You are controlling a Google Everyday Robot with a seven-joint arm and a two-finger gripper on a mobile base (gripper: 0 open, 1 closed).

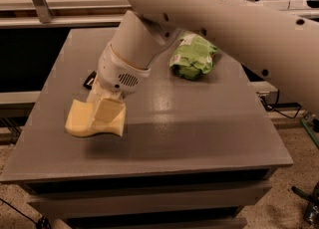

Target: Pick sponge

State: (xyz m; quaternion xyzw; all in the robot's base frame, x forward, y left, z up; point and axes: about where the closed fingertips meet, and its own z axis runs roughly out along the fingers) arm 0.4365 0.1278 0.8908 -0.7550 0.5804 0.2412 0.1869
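The sponge (pixel 79 121) is a pale yellow foam slab, bent and curled at the left front of the grey table (pixel 199 123). My gripper (pixel 105 104) comes down from the upper right on the white arm and is shut on the sponge's upper part. The sponge hangs from the fingers a little above the tabletop, with a shadow under it. The right part of the sponge folds around the fingers.
A green plastic packet with a white label (pixel 193 56) lies at the back right of the table. A small black object (pixel 89 79) sits just behind the gripper. The table's front edge is close below the sponge. Cables lie on the floor at the right.
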